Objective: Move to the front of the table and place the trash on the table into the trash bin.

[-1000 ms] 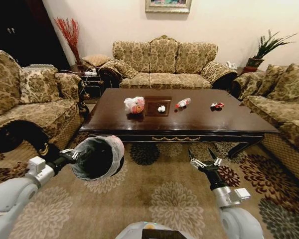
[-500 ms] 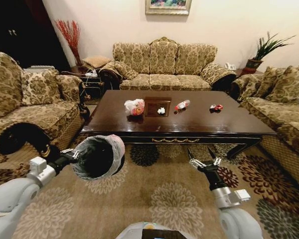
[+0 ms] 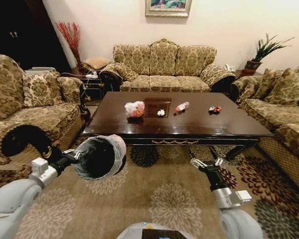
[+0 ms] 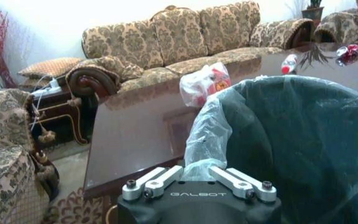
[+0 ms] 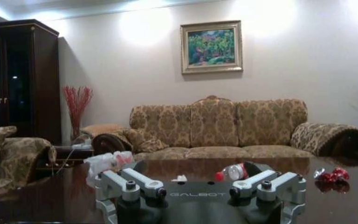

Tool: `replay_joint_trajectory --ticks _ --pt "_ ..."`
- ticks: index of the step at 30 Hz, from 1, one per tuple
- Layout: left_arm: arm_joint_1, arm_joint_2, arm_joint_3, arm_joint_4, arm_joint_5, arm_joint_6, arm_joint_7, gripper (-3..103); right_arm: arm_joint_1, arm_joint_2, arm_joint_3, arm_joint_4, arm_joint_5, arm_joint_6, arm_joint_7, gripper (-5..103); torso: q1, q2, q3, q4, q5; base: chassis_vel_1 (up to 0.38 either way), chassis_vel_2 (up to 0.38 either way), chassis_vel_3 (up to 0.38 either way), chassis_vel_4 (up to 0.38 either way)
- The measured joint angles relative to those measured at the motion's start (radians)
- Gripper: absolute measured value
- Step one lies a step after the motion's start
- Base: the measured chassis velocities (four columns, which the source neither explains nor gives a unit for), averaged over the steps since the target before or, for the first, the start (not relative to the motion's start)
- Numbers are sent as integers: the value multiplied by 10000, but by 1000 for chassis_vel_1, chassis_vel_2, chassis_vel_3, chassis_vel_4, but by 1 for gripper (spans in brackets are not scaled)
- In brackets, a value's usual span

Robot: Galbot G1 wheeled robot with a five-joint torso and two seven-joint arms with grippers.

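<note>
The dark glossy table [image 3: 189,127] stands ahead of me with the trash on it: a whitish bag with red contents [image 3: 134,109], a white paper wad [image 3: 161,112], a clear red-labelled bottle [image 3: 182,106] and a red-black wrapper [image 3: 215,108]. My left gripper [image 3: 74,154] is shut on the rim of the trash bin [image 3: 100,157], holding it tilted in front of the table's left end. In the left wrist view the liner [image 4: 291,140] is pinched by the left gripper [image 4: 197,179], with the bag [image 4: 203,84] beyond. My right gripper [image 3: 206,161] hangs open below the table's front edge.
Patterned sofas surround the table: one behind [image 3: 164,64], one at the left [image 3: 25,109], one at the right [image 3: 284,109]. A side table with cables [image 3: 92,79] stands at the back left, and a potted plant [image 3: 261,52] at the back right. Patterned carpet [image 3: 164,199] lies under me.
The whole view has shifted: the table and sofas sit slightly lower and farther in the picture. Both arms keep the same pose, the bin still held.
</note>
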Motion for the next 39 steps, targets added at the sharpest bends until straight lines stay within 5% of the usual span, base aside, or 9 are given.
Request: replay_joint_trajectory --ticks 39 --pt "15 23 -64 24 178 -138 203 2 -126 115 -14 11 -36 497 -150 100 725 1679 953 0 0 0 0 0 0"
